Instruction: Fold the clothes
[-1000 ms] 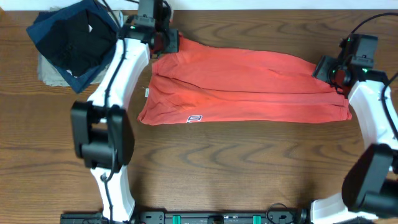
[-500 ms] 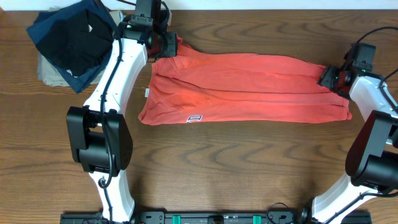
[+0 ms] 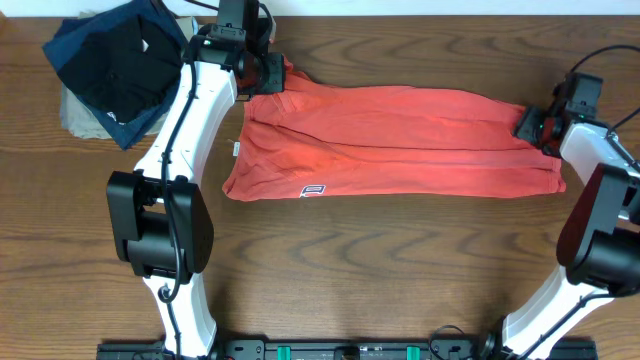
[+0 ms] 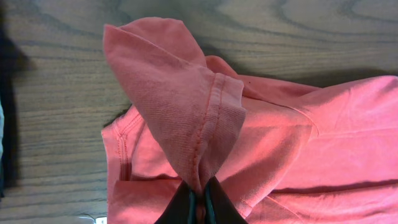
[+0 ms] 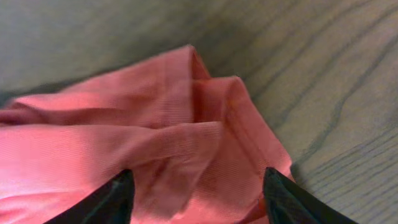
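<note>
Overhead, the T-shirt point(image 3: 400, 140) is only a long strip by the tabletop point(image 3: 400, 270)'s far edge, left gripper point(image 4: 200, 202) pinching it, right gripper point(image 5: 198, 186) wide open; more folds needed.

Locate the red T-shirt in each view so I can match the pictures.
Overhead: T-shirt stretched from left hand to right hand, upper middle.
Left wrist: T-shirt fills the middle and right, a fold pinched in the left hand.
Right wrist: T-shirt fills the lower left, between the right hand's spread fingers.
Shared landmark: the wooden table.
</note>
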Robot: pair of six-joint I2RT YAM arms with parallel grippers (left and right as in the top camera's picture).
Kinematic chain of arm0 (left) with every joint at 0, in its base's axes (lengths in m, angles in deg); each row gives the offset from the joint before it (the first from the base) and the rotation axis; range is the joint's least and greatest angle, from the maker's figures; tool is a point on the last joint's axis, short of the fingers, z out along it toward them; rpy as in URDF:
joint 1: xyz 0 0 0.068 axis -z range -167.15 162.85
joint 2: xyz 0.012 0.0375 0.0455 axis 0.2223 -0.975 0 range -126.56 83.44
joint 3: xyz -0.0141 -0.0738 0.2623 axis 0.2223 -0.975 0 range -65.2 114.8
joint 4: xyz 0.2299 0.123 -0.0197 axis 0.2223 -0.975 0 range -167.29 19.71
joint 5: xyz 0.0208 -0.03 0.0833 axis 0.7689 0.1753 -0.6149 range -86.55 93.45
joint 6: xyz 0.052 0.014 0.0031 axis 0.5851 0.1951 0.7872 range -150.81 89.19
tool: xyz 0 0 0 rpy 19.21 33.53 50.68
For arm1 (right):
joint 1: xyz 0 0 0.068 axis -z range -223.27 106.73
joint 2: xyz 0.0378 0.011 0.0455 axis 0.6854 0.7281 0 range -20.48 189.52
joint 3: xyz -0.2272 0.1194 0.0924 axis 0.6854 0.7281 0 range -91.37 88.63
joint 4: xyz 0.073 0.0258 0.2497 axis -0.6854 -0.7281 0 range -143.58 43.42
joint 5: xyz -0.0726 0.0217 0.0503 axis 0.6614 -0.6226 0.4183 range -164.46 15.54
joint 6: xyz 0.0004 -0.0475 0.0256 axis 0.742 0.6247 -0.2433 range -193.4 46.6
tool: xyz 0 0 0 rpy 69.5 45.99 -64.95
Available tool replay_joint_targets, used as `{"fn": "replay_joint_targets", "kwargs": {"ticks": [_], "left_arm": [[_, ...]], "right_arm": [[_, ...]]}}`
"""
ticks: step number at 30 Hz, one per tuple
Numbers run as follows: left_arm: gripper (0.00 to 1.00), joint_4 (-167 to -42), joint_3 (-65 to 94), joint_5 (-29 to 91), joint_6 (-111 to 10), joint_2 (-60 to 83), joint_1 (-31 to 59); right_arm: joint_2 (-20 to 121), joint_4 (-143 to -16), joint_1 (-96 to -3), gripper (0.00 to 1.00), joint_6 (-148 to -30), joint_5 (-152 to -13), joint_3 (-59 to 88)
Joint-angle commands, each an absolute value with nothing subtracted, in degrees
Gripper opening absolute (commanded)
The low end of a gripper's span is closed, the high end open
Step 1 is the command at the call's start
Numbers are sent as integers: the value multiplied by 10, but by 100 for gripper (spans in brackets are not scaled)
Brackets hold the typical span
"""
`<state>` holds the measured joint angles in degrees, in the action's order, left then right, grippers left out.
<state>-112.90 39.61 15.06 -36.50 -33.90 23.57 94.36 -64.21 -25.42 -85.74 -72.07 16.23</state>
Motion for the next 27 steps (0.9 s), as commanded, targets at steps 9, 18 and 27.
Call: {"fn": "replay_joint_targets", "kwargs": {"ticks": [9, 18, 27], "left_arm": [[6, -1131, 400, 143, -355, -341, 235], [6, -1131, 400, 144, -355, -341, 235], [6, -1131, 400, 144, -355, -341, 235]], "right_arm": [[950, -604, -234, 58, -851, -779, 152], [952, -590, -235, 47, -853, -793, 152], [985, -576, -234, 45, -853, -795, 152]]}}
